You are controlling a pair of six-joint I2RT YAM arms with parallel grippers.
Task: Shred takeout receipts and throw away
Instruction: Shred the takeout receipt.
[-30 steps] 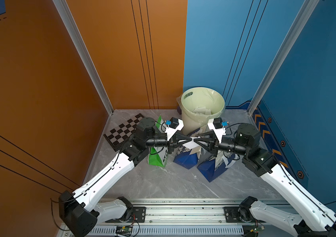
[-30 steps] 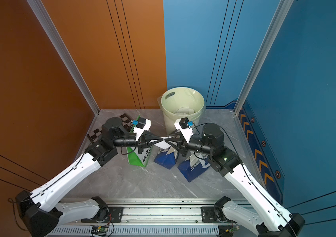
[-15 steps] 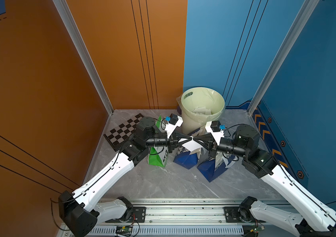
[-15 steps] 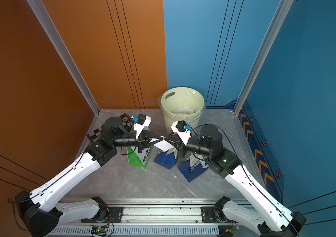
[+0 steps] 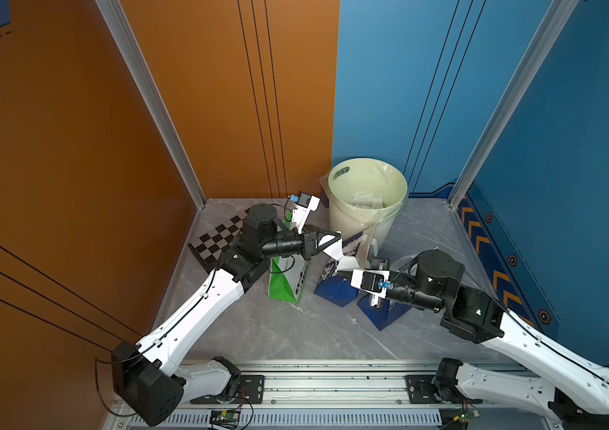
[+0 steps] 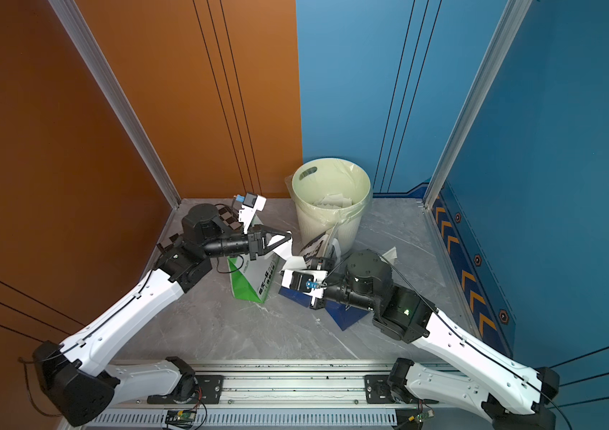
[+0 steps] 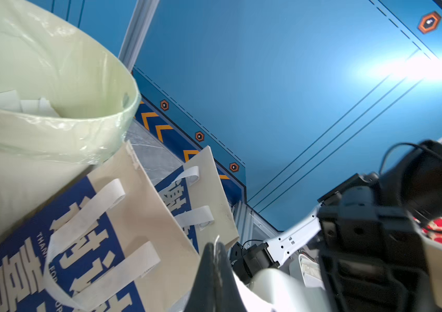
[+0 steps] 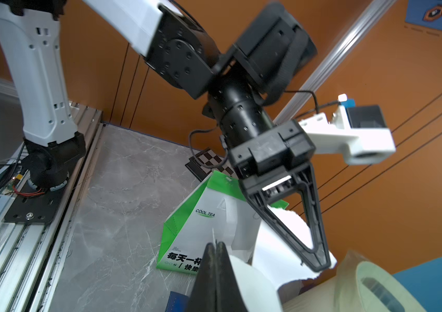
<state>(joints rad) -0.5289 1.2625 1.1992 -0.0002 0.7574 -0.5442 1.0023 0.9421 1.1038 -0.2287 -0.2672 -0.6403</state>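
**Both grippers pinched shut on white receipt paper above the bags**

A pale green trash bin (image 5: 355, 175) with a clear liner stands at the back of the grey marble desk (image 5: 295, 327), and white paper scraps (image 5: 364, 201) lie inside it. Three paper bags stand in front of the bin, under the two grippers. The green-white bag (image 5: 288, 283) is below the left arm. One blue-white bag (image 5: 336, 290) stands just beside the bin, its white looped handles (image 7: 87, 216) facing the left wrist camera. A second blue-white bag (image 5: 381, 316) sits beneath the right arm. A black-and-white checkerboard (image 5: 217, 238) lies flat near the orange wall, partly hidden by the left arm.

The left gripper (image 5: 338, 235) reaches across above the green-white bag. Its fingers are brought together on the takeout receipt (image 5: 334, 251), which hangs curled below the tips and has a ragged edge in the right wrist view. The right gripper (image 8: 216, 247) is nearer the front and close by. In both top views its own wrist camera mostly covers it. In the right wrist view its tips are pressed tight on a thin white sheet. The paper there is blurred, so I cannot tell whether the two grippers hold one joined receipt or two torn parts. The paper is held in the air, short of the bin.
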